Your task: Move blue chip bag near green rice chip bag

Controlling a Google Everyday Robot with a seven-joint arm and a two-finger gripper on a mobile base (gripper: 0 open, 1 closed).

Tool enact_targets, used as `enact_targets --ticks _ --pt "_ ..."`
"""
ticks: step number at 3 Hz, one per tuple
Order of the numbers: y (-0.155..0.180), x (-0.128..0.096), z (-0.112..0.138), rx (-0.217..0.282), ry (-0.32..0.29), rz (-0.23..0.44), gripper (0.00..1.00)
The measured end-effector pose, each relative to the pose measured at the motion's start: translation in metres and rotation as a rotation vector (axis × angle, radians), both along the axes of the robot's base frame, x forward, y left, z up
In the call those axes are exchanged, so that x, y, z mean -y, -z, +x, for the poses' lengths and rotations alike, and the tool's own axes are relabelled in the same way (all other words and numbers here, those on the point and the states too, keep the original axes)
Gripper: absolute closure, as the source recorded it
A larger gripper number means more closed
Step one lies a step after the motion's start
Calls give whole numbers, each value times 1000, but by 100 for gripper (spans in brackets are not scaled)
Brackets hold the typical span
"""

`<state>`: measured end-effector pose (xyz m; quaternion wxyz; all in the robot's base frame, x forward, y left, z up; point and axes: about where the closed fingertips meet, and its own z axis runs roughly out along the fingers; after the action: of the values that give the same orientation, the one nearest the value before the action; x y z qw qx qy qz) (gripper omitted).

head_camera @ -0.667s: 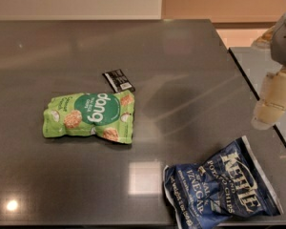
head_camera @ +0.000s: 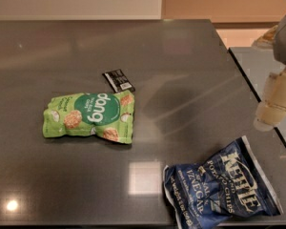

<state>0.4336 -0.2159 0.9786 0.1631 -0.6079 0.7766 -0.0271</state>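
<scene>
On dark desk (head_camera: 62, 185), near right corner: blue chip bag (head_camera: 224, 187), well apart from green rice chip bag (head_camera: 90, 117) at centre-left. Small black packet (head_camera: 118, 80) just behind green rice chip bag. Hand (head_camera: 270, 109) hovers at right edge, apart from blue chip bag; released.

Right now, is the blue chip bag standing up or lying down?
Lying down: the blue chip bag is flat on the table, label up. The gripper hovers at the right edge, apart from it.

The green rice chip bag (head_camera: 88, 117) reads "dang" in white (sideways from this view). The blue chip bag (head_camera: 224, 187) reads "KETTLE". The gripper (head_camera: 264, 121) hangs at the right edge.
</scene>
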Motion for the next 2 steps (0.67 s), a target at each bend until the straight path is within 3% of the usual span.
enact_targets --ticks 2 --pt "11 -8 -48 -26 -124 85 0"
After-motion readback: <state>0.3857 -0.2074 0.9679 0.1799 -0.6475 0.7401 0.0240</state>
